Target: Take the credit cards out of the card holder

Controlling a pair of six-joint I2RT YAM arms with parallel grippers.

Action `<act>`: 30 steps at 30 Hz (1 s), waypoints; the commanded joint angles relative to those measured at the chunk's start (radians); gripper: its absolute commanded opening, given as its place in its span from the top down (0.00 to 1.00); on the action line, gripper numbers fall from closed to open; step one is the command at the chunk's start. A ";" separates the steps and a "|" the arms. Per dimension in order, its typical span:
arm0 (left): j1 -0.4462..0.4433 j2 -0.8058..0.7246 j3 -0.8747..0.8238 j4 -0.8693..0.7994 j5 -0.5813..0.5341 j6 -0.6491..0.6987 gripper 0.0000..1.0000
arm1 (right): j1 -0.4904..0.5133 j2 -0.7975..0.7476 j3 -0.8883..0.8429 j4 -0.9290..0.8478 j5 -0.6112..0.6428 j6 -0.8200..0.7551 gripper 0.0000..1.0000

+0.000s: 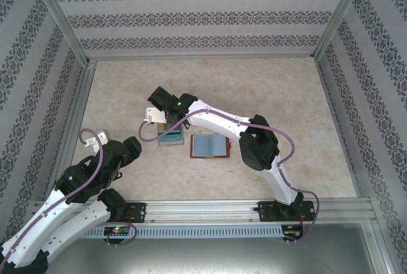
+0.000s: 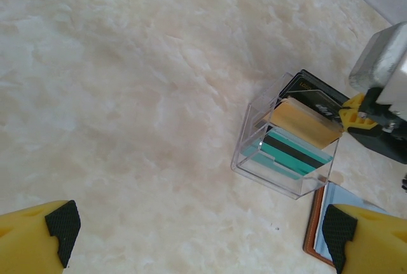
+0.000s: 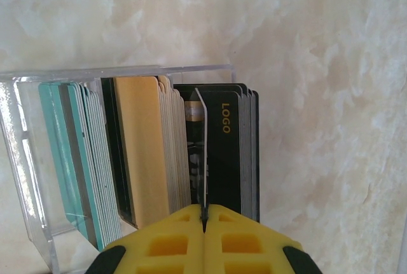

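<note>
Credit card (image 3: 202,159), thin and pale, was clamped edge-on in the right jaws, best lowered straight into the clear plastic tray (image 3: 127,72); left jaws were apart.

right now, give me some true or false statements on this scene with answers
The right hand is shut on a thin pale card seen edge-on. True.
The reddish-brown leather wallet lies folded shut. False: it lies spread open.
The left hand is open, holding nothing. True.
The clear plastic tray is empty. False: it holds teal, tan and dark cards.
</note>
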 commanded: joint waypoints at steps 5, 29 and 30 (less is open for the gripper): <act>0.010 -0.013 -0.016 -0.018 -0.020 -0.008 0.00 | -0.002 0.045 0.036 0.022 0.051 0.032 0.89; 0.010 0.040 -0.018 0.072 0.017 0.055 0.00 | -0.063 -0.020 0.012 0.104 0.129 0.188 0.75; 0.010 0.053 -0.017 0.085 0.029 0.066 0.00 | -0.072 -0.043 -0.003 0.104 0.109 0.221 0.75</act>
